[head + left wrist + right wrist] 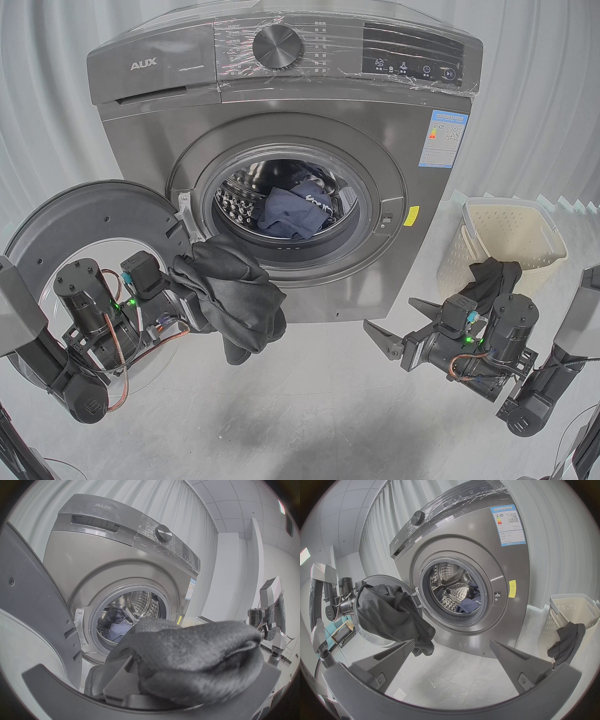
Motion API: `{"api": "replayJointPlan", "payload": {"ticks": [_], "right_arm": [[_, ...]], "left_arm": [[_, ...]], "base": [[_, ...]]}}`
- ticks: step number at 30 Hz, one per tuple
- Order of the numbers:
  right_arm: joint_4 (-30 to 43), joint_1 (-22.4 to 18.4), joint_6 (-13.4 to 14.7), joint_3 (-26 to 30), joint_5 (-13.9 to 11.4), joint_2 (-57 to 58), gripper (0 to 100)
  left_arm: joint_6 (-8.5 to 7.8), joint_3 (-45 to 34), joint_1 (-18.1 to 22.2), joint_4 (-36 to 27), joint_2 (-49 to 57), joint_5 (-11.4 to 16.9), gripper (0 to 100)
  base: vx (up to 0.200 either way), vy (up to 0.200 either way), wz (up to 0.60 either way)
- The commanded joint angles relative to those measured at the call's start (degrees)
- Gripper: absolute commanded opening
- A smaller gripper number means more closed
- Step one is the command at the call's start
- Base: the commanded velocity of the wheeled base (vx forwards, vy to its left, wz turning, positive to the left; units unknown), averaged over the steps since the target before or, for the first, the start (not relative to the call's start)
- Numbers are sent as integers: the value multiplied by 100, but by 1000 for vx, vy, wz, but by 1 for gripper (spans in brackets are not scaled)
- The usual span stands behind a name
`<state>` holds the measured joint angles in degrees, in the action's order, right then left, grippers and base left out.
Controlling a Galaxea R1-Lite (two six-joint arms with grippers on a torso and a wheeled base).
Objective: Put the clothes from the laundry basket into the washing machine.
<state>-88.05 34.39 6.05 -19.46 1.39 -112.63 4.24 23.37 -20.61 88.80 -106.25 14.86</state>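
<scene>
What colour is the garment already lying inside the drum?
The garment is navy blue; the head view shows it best.

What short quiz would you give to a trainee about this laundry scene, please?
1. True or false: the right pincer is shut on a garment.
2. What does the left pincer hold? A) a dark grey garment; B) a white towel; C) a bottle.
3. Fill in: a black garment hangs over the rim of the ___.

Key:
1. False: it is open and holds nothing.
2. A.
3. laundry basket.
</scene>
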Motion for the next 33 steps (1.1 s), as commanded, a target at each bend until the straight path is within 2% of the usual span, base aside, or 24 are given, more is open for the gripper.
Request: {"api": "replayJointPlan", "payload": {"ticks": [1, 16, 18, 22, 24, 28, 33], "right_arm": [[-1, 42, 19, 12, 10, 4, 100], [-1, 173, 98, 21, 19, -101, 100], [-1, 235, 98, 3, 28, -110, 100], [-1, 244, 98, -6, 28, -110, 100], [-1, 244, 107, 3, 28, -110, 100], [-1, 252, 107, 12, 28, -110, 100], [-1, 314, 151, 12, 28, -119, 100]], "left_arm": [[-38, -8, -22, -3, -9, -1, 0], [-125, -122, -145, 6, -80, -9, 0], [-248, -105, -145, 6, -106, -1, 0], [-363, -69, -153, 6, -256, -36, 0], [-407, -96, -153, 6, -282, -45, 0], [-407, -78, -241, 15, -317, -45, 0], [-415, -52, -250, 6, -379, -53, 0]], "base": [[0, 0, 0], [0, 0, 0], [200, 0, 0], [200, 0, 0], [0, 0, 0], [0, 0, 0], [200, 0, 0]]}}
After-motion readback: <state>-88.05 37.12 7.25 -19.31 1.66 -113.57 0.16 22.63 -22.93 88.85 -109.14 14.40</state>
